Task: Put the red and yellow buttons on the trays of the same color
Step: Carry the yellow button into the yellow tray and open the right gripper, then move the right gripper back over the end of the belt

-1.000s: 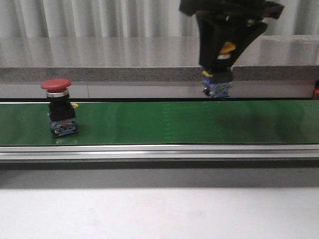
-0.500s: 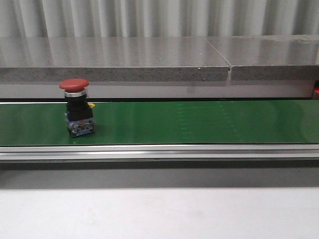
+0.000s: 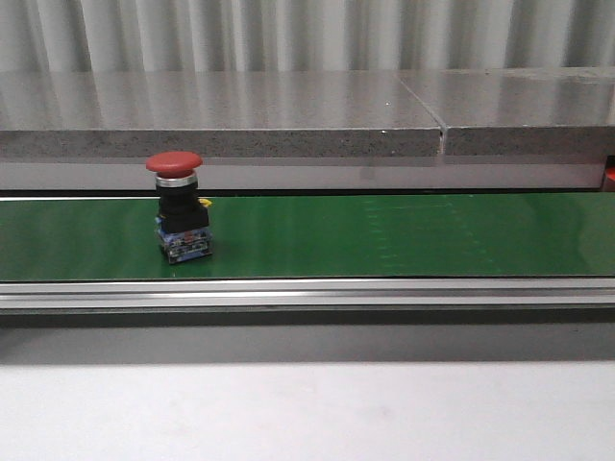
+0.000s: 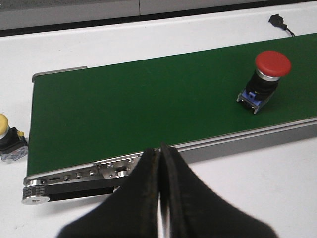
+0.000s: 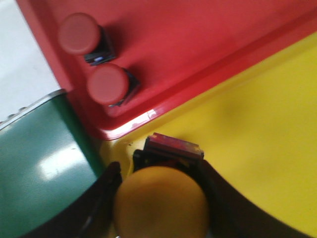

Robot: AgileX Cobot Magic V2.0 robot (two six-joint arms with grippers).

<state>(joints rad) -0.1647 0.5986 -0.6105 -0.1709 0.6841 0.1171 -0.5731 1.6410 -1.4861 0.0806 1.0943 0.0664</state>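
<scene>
Yellow button (image 5: 161, 203) sits clamped between the right jaws above the yellow tray (image 5: 257, 134); beyond lies the red tray (image 5: 198, 54) holding two red buttons (image 5: 94, 62). Left jaws are pressed together, empty, before the green belt (image 4: 148, 104) carrying a red-capped button (image 4: 265, 79); another yellow button (image 4: 9, 144) rests on the counter (image 4: 247, 193) beside the belt.

my white worktop (image 4: 208, 29) carries a green conveyor belt (image 3: 384, 235). a red button (image 3: 179, 206) stands upright on the belt, and a yellow button (image 4: 9, 139) sits on the worktop just off the belt's end, far from a black plug (image 4: 278, 21).
</scene>
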